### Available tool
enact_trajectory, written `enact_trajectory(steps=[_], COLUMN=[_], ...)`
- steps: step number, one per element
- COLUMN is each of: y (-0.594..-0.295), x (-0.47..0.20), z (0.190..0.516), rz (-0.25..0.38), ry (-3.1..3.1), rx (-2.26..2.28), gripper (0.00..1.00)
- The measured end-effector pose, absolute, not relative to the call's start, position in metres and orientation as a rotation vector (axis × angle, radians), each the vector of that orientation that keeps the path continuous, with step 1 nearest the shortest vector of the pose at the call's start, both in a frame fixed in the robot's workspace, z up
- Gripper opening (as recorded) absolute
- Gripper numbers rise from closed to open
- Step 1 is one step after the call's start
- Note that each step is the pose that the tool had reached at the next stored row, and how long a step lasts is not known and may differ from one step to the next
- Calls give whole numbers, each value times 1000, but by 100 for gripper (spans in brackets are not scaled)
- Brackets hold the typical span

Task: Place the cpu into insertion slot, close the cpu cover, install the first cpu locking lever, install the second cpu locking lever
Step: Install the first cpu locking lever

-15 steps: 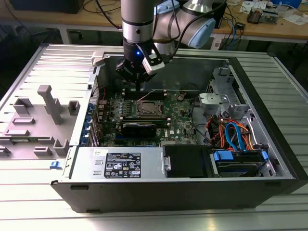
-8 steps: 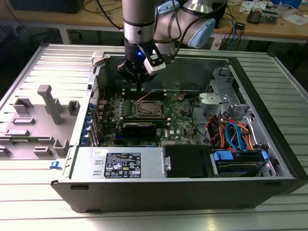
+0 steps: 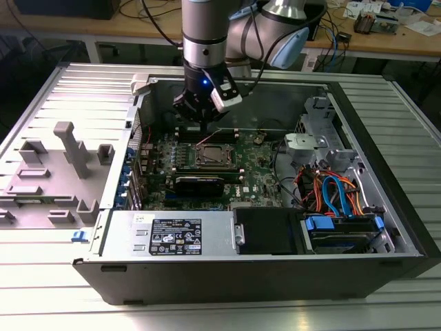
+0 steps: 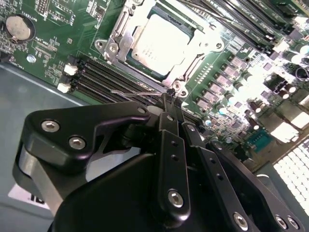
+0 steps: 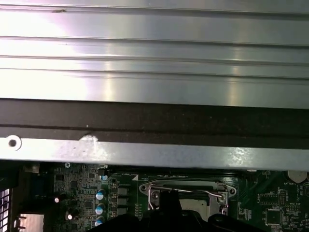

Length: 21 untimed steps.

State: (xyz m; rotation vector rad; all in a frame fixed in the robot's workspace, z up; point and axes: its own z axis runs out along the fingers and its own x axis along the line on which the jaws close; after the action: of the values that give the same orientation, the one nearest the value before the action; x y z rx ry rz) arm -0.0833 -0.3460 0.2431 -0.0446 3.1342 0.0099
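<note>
One chip (image 4: 161,41) already seated in socket (image 4: 126,26), cover (image 4: 195,60) down over it. Gripper (image 4: 169,104) fingers pressed together beside socket corner, at thin wire lever (image 4: 130,93). Lever likely springy, slippery; take near tip.

Gripper (image 4: 170,104): matt black metal links, bright steel screws. Cpu (image 4: 161,41): smooth, pale, glossy metal lid. Cpu cover (image 4: 123,29): bare silver metal, shiny. Motherboard (image 4: 58,43): glossy green. Computer case (image 3: 227,272): dark matt sheet metal. Surface (image 3: 41,276): ribbed, brushed aluminium.
</note>
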Motion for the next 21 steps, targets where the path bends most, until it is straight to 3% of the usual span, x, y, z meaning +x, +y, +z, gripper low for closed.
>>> enact_trajectory(steps=[21], y=[-336], x=[-74], z=[226], rz=[6], ry=[3139], rx=[-29], gripper=[11])
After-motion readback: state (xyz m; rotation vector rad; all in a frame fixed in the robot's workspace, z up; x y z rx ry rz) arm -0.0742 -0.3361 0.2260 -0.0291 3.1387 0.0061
